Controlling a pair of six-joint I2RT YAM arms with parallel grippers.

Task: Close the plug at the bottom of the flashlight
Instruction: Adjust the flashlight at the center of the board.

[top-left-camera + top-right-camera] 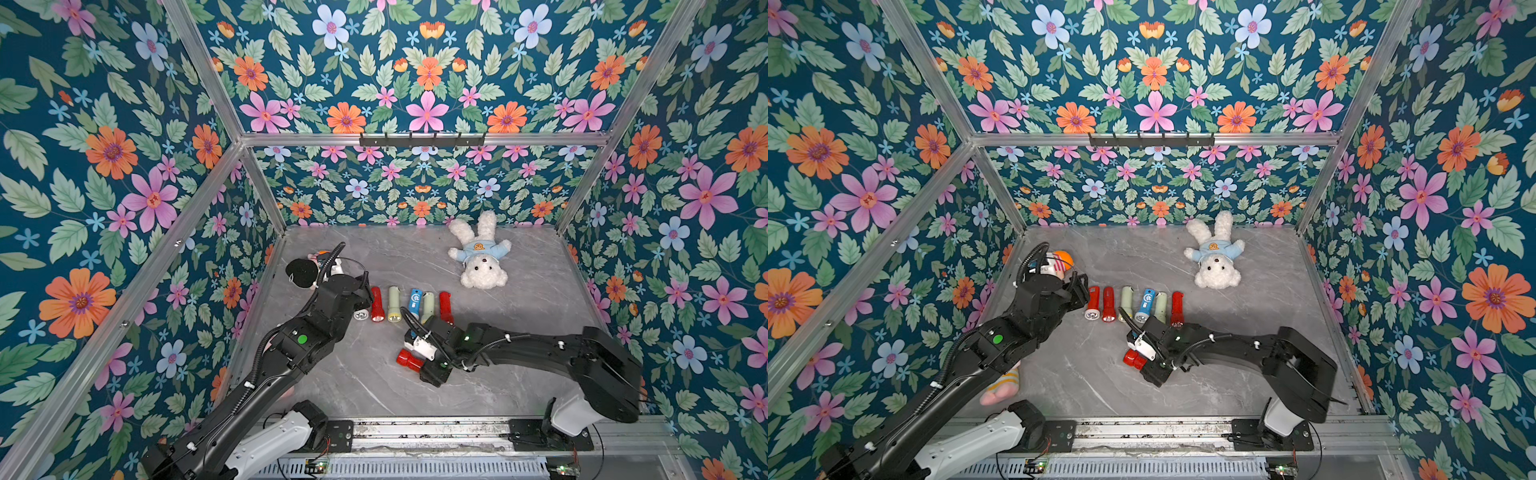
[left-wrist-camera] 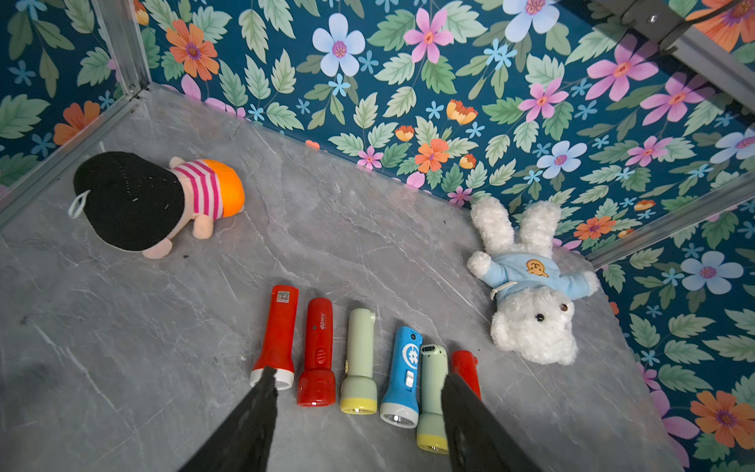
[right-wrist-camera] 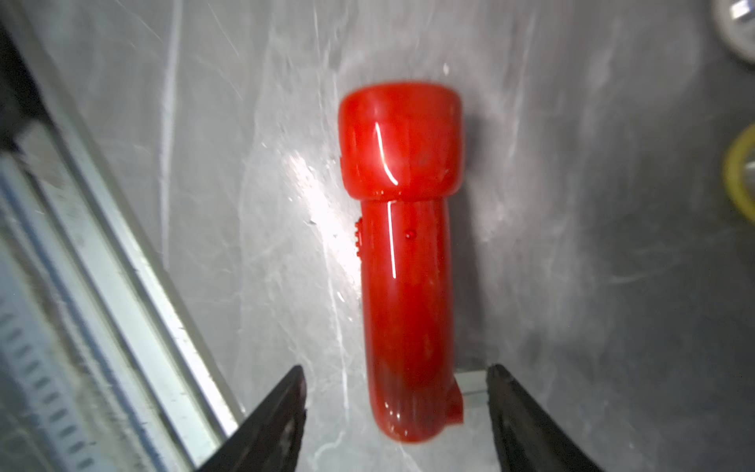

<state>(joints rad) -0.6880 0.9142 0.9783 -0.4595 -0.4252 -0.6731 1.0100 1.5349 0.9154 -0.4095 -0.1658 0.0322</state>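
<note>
A: We're looking down on the grey marble table (image 1: 519, 365), and 2 black arms are taking up most of it. The right arm (image 1: 540, 345) is reaching in low across the front. The left arm (image 1: 291, 345) is stretching toward the far left side.

B: Next in size, the white plush rabbit (image 1: 482, 257) is lying face up near the rear wall. The black-haired doll (image 2: 135, 200) is lying by the rear left corner.

A: In front of them the row of 6 flashlights (image 2: 359, 359) is lying side by side, heads toward the front: 2 red, 1 green, 1 blue, 1 green, 1 red.

B: And the left gripper (image 2: 357, 371) is hovering above that row with its jaws standing clearly apart, gripping nothing.

A: Now the one that matters. The red flashlight (image 3: 408, 286) is lying flat on the table on its own, apart from the row and nearer the front rail.

B: The right gripper (image 3: 396, 367) is sitting at its tail end with the jaws spread wide, 1 on each side. Bare table is showing in both gaps, so it's touching nothing.

A: Smallest of all, a red tab (image 3: 457, 404) is sticking out at the side of that tail. I cannot tell whether the plug is seated.
</note>
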